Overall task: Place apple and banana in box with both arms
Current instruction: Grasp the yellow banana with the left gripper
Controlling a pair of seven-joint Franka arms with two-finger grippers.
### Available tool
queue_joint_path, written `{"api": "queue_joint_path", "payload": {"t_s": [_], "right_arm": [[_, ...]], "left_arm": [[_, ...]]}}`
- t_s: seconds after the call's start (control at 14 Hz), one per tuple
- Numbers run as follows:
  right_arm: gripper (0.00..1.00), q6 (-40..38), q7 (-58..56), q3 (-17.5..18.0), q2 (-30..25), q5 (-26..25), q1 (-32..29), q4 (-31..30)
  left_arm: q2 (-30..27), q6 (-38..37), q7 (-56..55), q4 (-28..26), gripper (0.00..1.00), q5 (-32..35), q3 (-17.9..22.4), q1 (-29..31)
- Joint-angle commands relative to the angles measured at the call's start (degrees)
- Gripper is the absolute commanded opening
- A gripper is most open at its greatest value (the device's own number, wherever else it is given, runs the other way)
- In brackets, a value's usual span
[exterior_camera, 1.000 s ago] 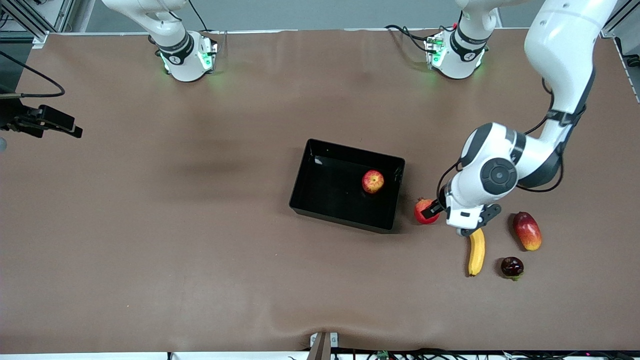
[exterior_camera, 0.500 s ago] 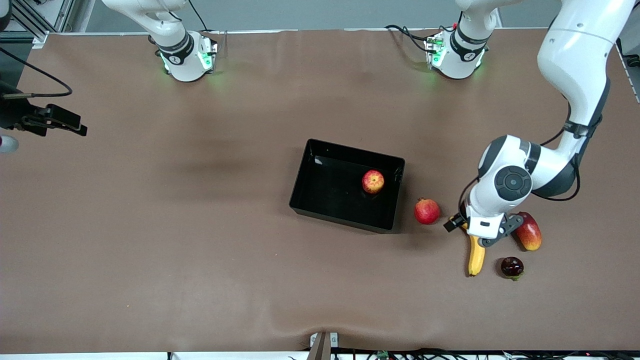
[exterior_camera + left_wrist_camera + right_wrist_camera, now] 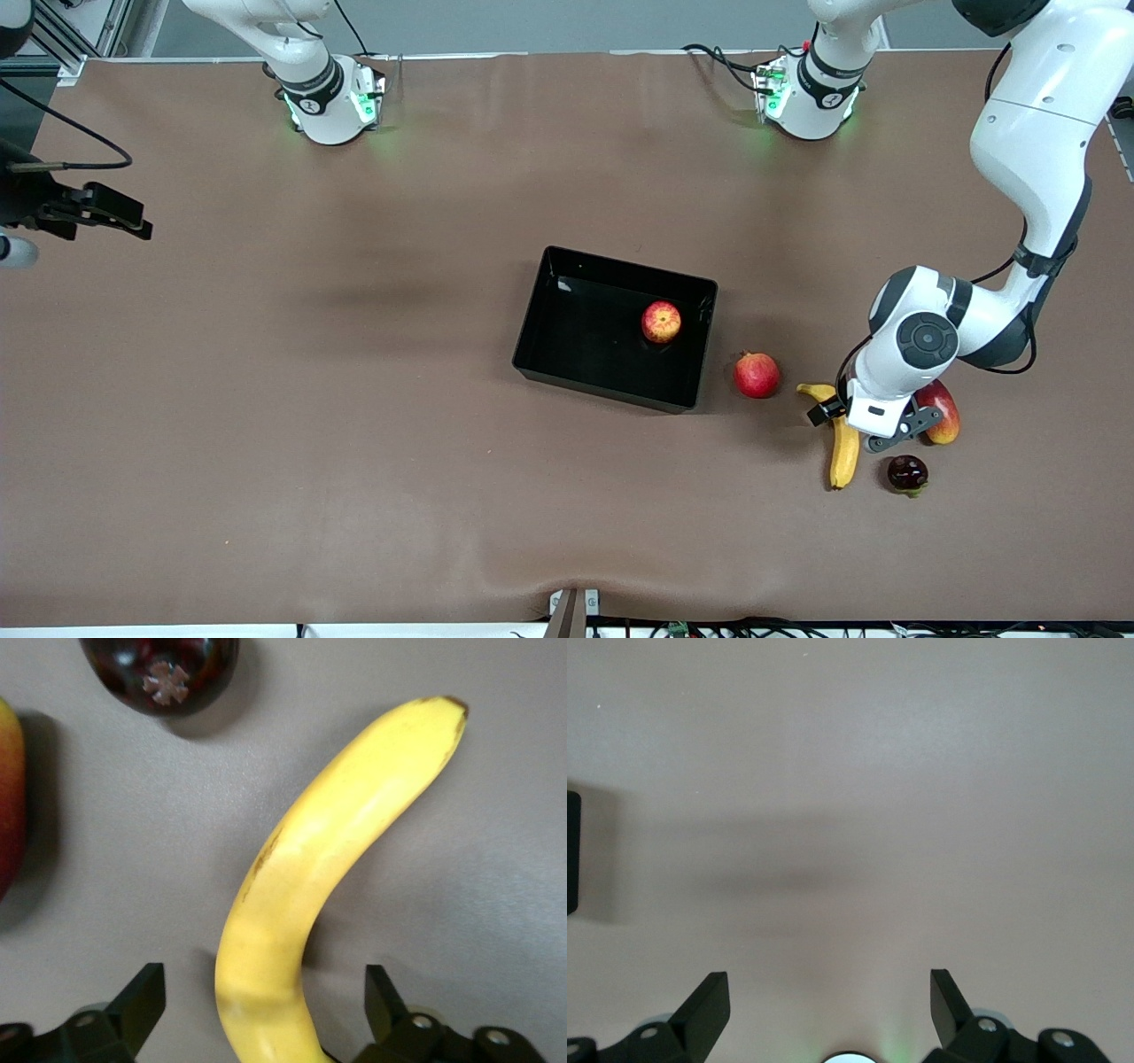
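The apple (image 3: 661,321) lies in the black box (image 3: 604,383) at mid-table, near the wall toward the left arm's end. The banana (image 3: 842,440) lies on the table beside the box, toward the left arm's end. My left gripper (image 3: 840,415) is low over the banana's stem half. In the left wrist view the left gripper (image 3: 264,1003) is open, with the banana (image 3: 330,864) between its fingers (image 3: 142,999), not touching. My right gripper (image 3: 104,213) waits, open, over bare table at the right arm's end; the right wrist view shows the right gripper (image 3: 830,1001) empty.
A uniformly red round fruit (image 3: 756,374) sits between box and banana. A red-yellow mango (image 3: 944,416) lies partly under the left wrist. A dark round fruit (image 3: 907,473) lies beside the banana's tip and also shows in the left wrist view (image 3: 159,669).
My left gripper has moved from beside the red round fruit toward the left arm's end and down over the banana. The right gripper has barely shifted. The fruits have not moved.
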Motion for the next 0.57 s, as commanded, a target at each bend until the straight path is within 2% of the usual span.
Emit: {"api": "queue_joint_path", "payload": {"t_s": [0.0, 0.07, 0.29, 0.36, 0.5], "right_arm": [[1.0, -0.32, -0.17, 1.38, -1.07, -0.8, -2.5, -0.15], [1.0, -0.4, -0.17, 1.29, -1.07, -0.8, -2.51, -0.24], [1.0, -0.58, 0.62, 1.38, -1.42, -0.63, -1.98, -0.24], [1.0, -0.49, 0.62, 1.38, -1.51, -0.54, -1.98, -0.24], [1.0, -0.93, 0.62, 1.38, -1.78, -0.02, -1.98, -0.42]], "left_arm": [[0.69, 0.86, 0.24, -0.01, 0.38, 4.04, -0.15, 0.19], [0.26, 0.69, 0.67, -0.01, 0.0, 4.23, -0.15, 0.19], [-4.12, -2.28, 1.55, -0.89, 0.0, 4.24, -0.76, -0.07], [-6.32, -5.26, 1.56, -1.33, 0.0, 4.24, -1.98, -0.33], [-9.84, -11.93, 1.03, -1.07, 0.0, 3.19, -6.98, -0.07]]}}
